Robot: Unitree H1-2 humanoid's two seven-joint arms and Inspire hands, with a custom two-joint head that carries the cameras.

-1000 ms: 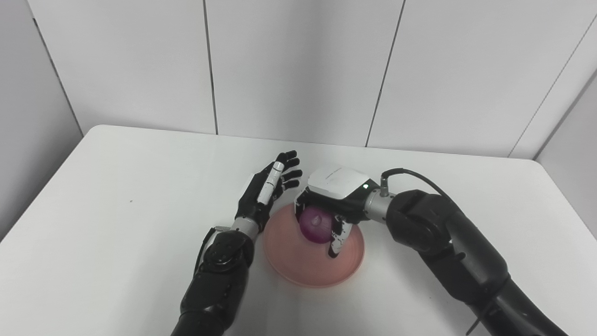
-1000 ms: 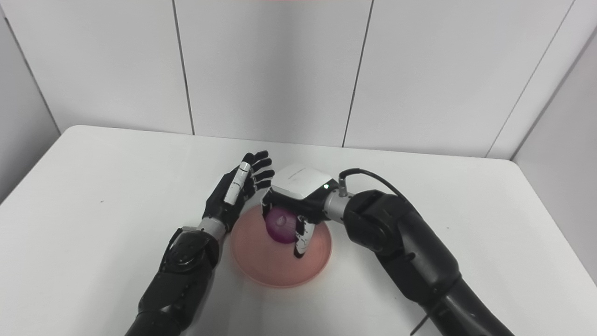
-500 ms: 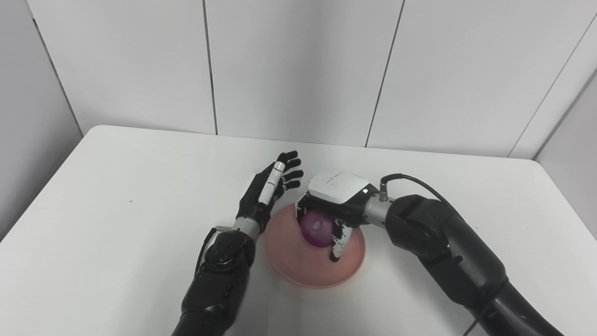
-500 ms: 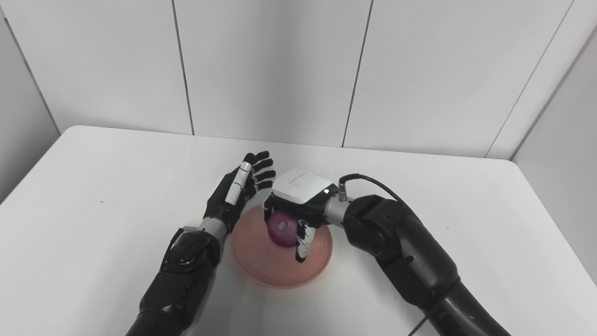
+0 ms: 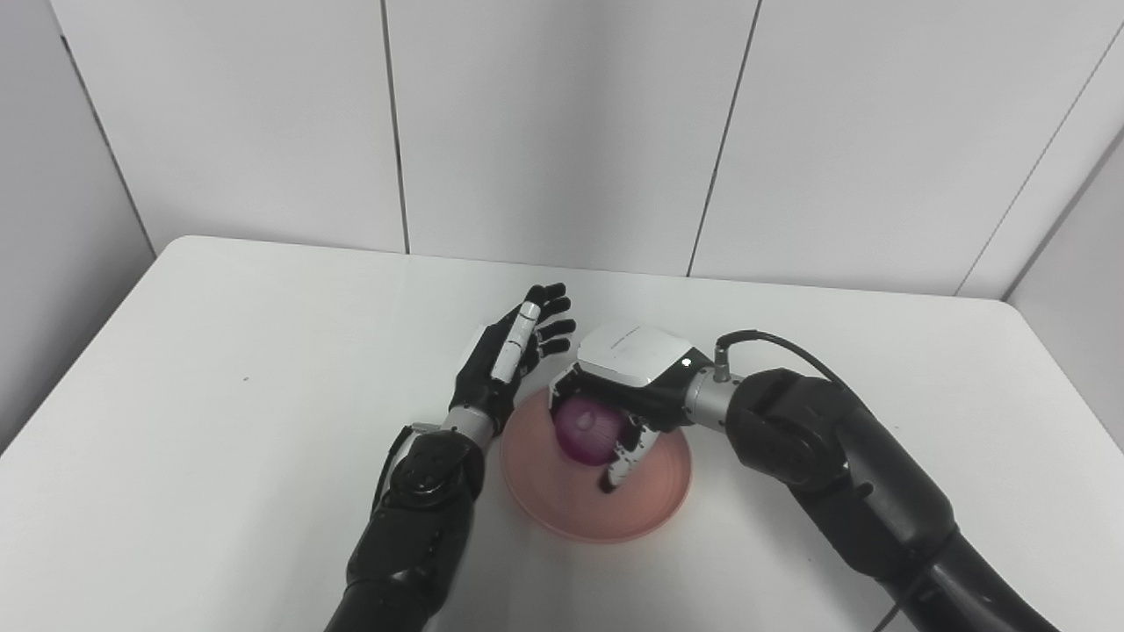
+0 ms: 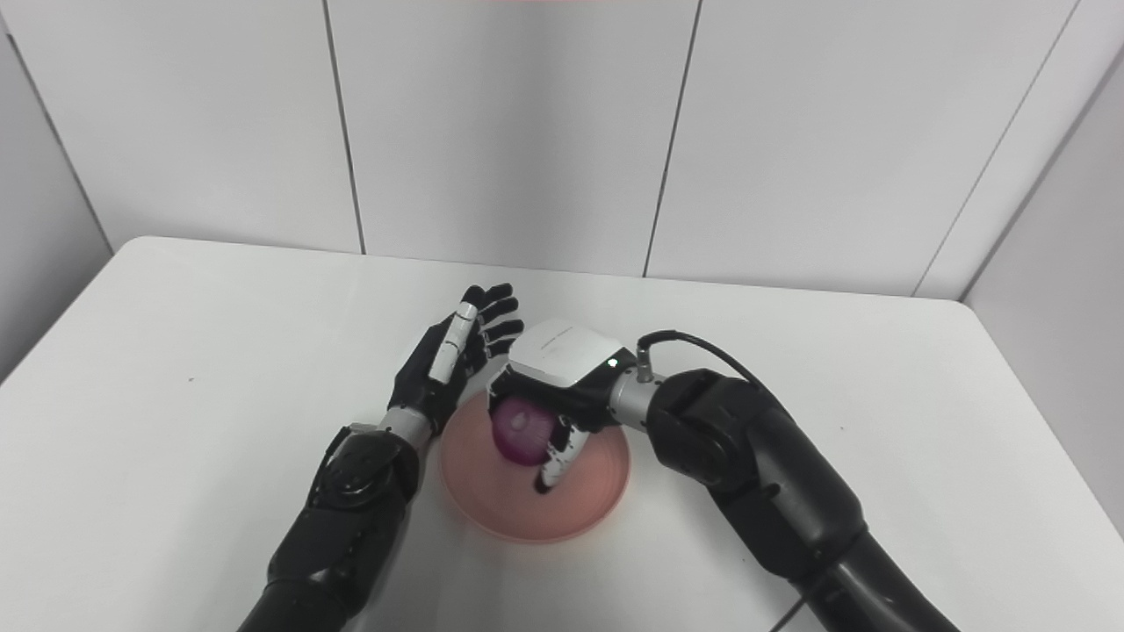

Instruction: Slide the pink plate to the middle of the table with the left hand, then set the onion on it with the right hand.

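Since a second ago, the right hand (image 5: 615,399) has shifted slightly left over the round pink plate (image 5: 654,491), its fingers still curled around the purple-red onion (image 5: 587,428), which sits low above the plate's left half. At the plate's left rim the black left hand (image 5: 505,364) stands edge-up, fingers spread, holding nothing. Around the plate, which lies mid-table towards the front, the white table (image 5: 219,421) offers open surface on both sides and behind. No legible writing shows anywhere.
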